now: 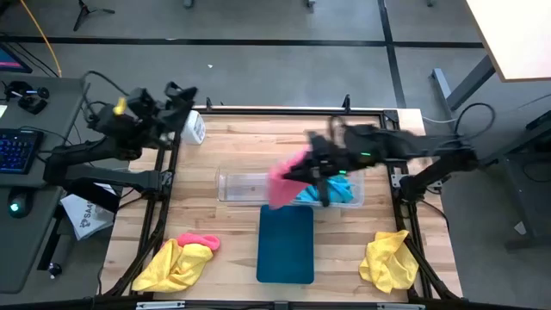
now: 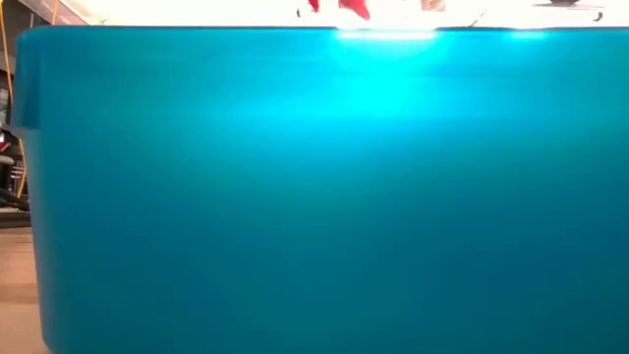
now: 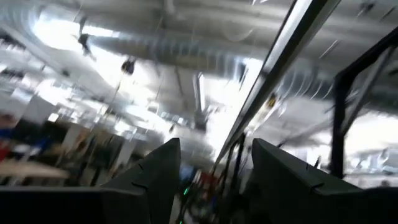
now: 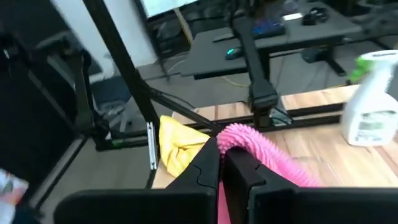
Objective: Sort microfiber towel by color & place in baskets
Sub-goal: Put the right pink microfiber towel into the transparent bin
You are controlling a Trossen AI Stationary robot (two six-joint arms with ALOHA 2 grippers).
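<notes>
Teal tray (image 2: pixel 314 197) fills the low view, sitting lower centre on the table (image 1: pixel 232 146); a loosely pinched pink towel (image 1: pixel 284 181) could slip and drape across the clear tubs (image 1: pixel 245 185) — its cloth hangs free; right gripper (image 4: pixel 222 163), fingers closed tight on it, hovers mid-frame; left gripper (image 3: pixel 214 168) is in motion at upper left, parted, empty.

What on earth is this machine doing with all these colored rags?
It is sorting cloths by color into bins. The right gripper has its fingers shut on a pink towel, held in the air above the two clear tubs. A blue towel already lies in the wider tub. Yellow towels and another pink one wait on the table's near corners, beside the teal tray. The left gripper is moving high up by the table's edge, fingers open.
</notes>
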